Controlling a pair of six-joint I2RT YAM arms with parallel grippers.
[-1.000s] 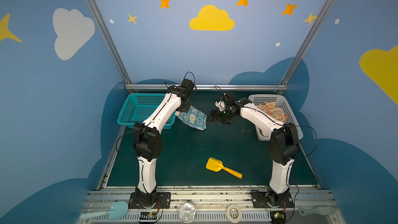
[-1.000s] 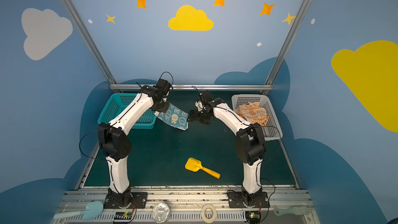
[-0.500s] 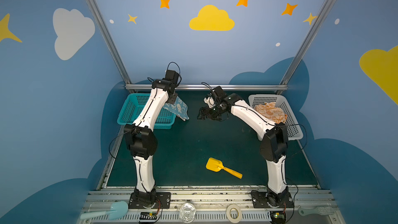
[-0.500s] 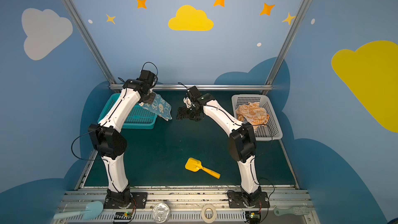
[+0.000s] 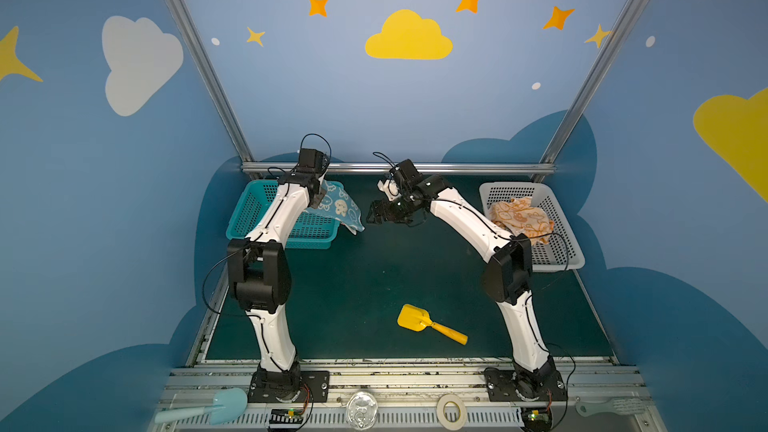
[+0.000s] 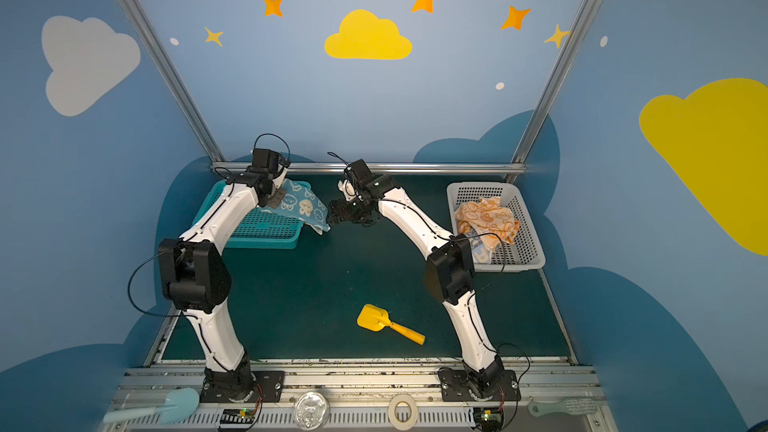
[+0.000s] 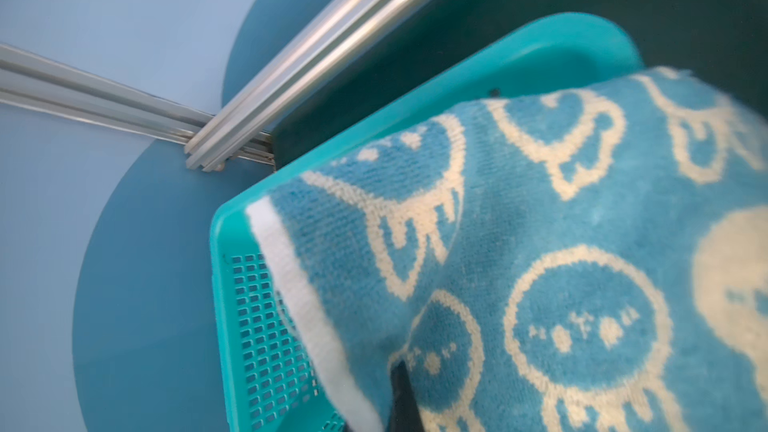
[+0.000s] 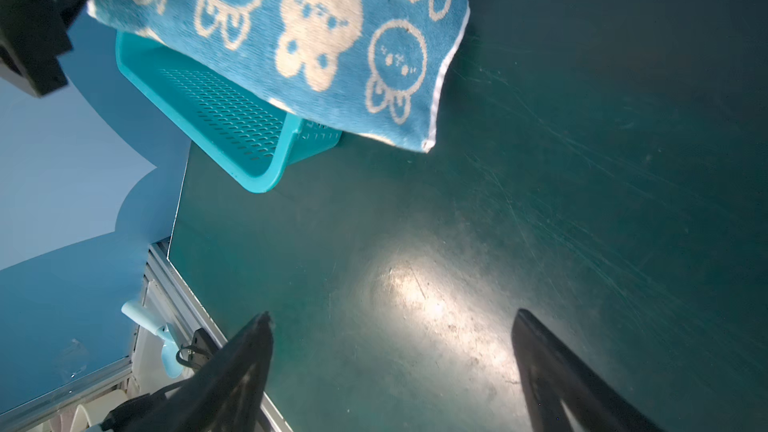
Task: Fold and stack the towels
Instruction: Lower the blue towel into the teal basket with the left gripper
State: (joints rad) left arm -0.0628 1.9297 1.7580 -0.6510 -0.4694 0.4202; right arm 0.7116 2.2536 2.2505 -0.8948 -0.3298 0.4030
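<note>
Green tabletop [image 5: 374, 276]: left gripper [image 5: 319, 198] pinches the blue towel [image 5: 338, 209], hanging above the teal basket [image 5: 249, 211] left of centre, long axis slanting lower right; right gripper [image 5: 369, 218] gapes empty beside it; white basket [image 5: 557, 218] at right holds crumpled orange towels [image 5: 519, 216]

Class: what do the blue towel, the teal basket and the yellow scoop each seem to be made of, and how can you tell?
Blue towel: matte terry cloth, probably cotton; looped pile and a white hem show.
Teal basket: moulded plastic, smooth, glossy, with regular slots.
Yellow scoop: probably hard plastic, one even colour; too small to be sure.
</note>
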